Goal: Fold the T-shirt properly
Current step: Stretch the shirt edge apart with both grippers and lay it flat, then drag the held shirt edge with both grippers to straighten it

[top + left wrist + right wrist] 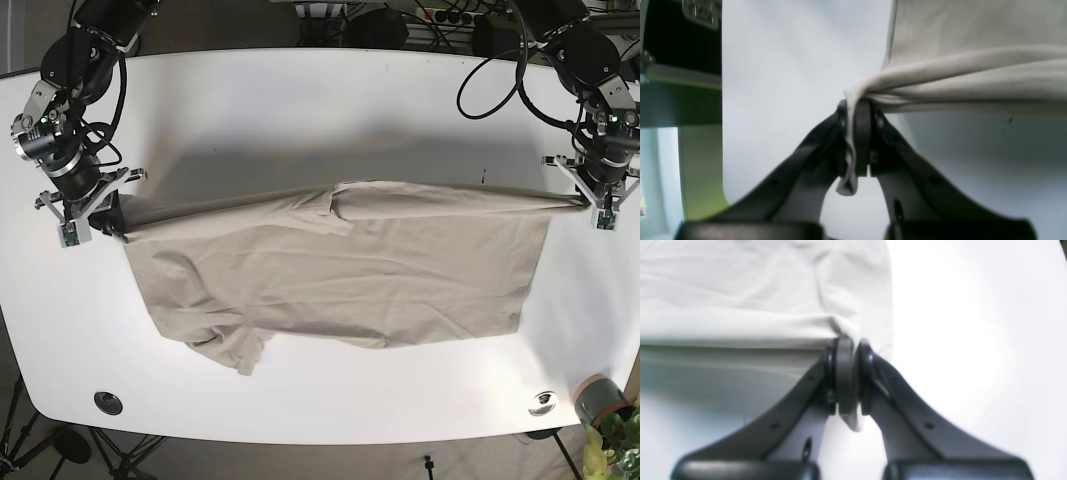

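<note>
The T-shirt [340, 270] is lying across the middle of the white table [300, 100], its upper edge pulled taut between both arms. At frame right the left gripper [857, 140] is clamping a thin twisted corner; at frame left the right gripper [848, 376] is pinching little cloth, so either hold is risking slipping under tension, dropping the fold crooked.

Plant [612, 440] cut off at corner
</note>
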You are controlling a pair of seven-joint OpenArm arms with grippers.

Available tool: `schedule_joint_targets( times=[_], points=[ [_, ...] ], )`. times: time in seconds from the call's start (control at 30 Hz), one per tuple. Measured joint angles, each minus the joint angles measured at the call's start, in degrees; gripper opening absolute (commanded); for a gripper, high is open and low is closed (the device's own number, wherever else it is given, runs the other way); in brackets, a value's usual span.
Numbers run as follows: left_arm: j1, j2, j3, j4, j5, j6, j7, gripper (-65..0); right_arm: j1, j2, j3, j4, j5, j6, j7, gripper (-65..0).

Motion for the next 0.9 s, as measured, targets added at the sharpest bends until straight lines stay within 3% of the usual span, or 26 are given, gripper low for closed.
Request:
schedule_joint_targets(
  times=[0.33, 0.9],
  points=[
    [6.1, 2.4, -7.0, 0.0, 0.1, -6.8, -0.4, -65.0, -10.0, -0.7, 0.1, 2.0, 4.0, 0.02, 0.3, -65.0],
    [8.9, 2.8, -10.4, -0.2, 0.1, -8.1, -0.4, -65.0, -15.0, -0.6, 0.0, -0.2, 3.5, 0.5, 0.7, -65.0]
  ],
)
